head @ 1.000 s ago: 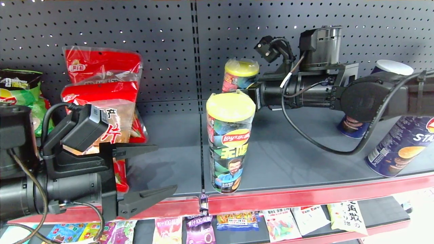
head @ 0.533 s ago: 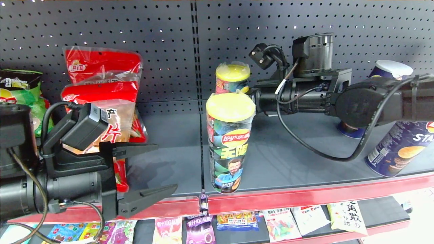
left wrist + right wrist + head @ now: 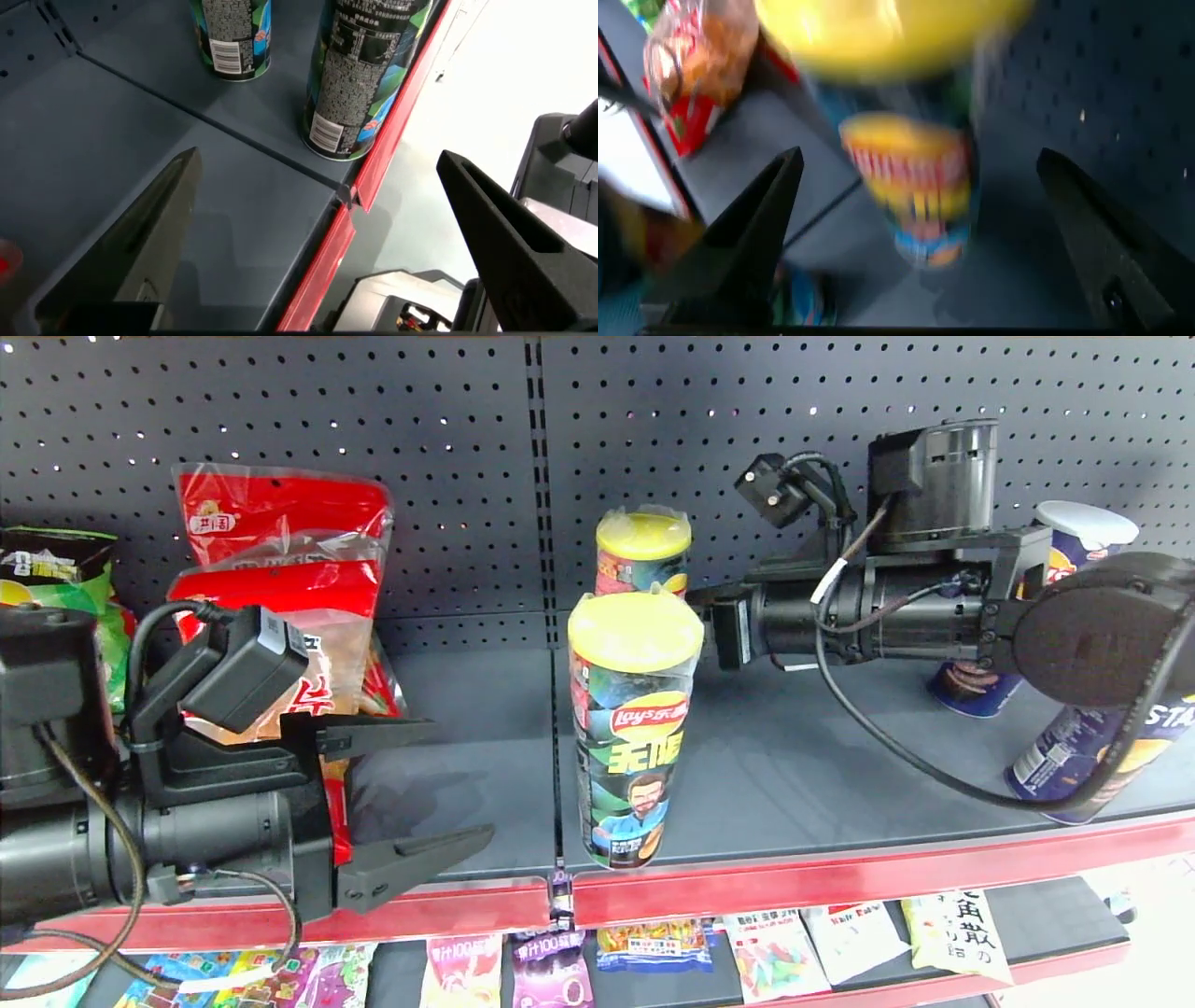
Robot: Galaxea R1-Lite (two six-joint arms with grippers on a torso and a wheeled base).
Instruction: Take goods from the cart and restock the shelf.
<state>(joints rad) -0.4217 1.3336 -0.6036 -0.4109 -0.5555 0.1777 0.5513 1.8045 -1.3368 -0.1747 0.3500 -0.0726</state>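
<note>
Rear chip can point(image 3: 644, 553) stands on the shelf point(image 3: 467, 709) just beyond the right jaws, which are spread apart; the left jaws gape wide too.

- Rear can point(image 3: 643, 553): a second ago held a little higher and further right in my right claw point(image 3: 920, 159); now it stands on the shelf point(image 3: 794, 756) behind the front can point(image 3: 635, 728), released.
- Right claw: drawn back rightward, fingers spread clear of the rear can.
- Left claw point(image 3: 462, 782): shifts slightly up and right.
</note>
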